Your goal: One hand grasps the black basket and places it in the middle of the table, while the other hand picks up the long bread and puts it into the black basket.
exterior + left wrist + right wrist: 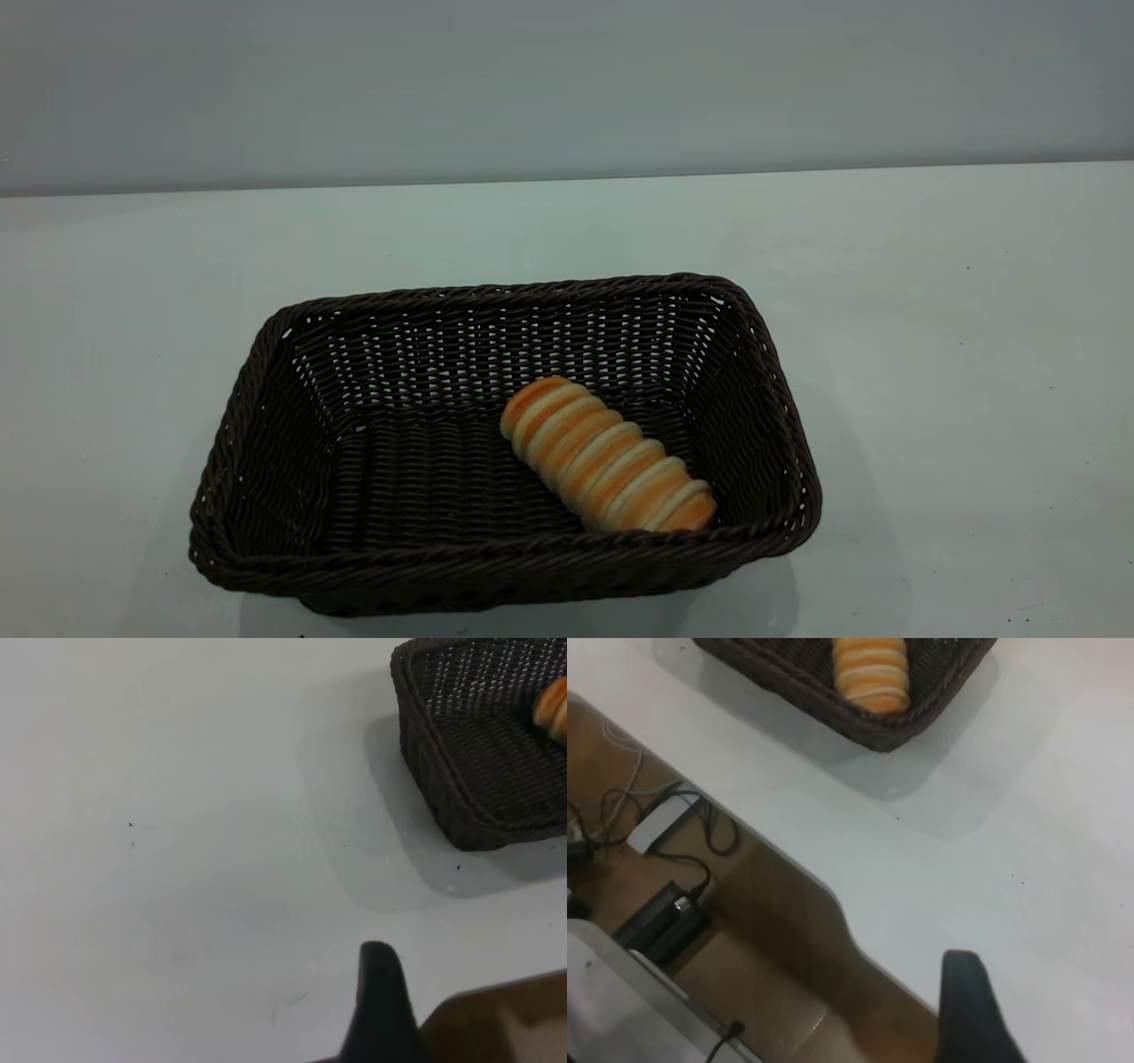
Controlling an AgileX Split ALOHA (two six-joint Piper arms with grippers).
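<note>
Long bread (pixel 608 456) lying diagonally inside black basket (pixel 266 425), basket resting on table (pixel 957 354), left gripper (pixel 381 1010) and right gripper (pixel 970 1010) clear of basket, left fingers open, right fingers partly closed.

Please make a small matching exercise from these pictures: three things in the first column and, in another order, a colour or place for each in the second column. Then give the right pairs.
Things:
1. black basket
2. long bread
3. table

Descriptions:
A. pale, flat, with tiny dark specks
B. lies slantwise in the right half, on the woven floor
C. dark woven wicker, stands on the tabletop

Pairs: 1-C, 2-B, 3-A
</note>
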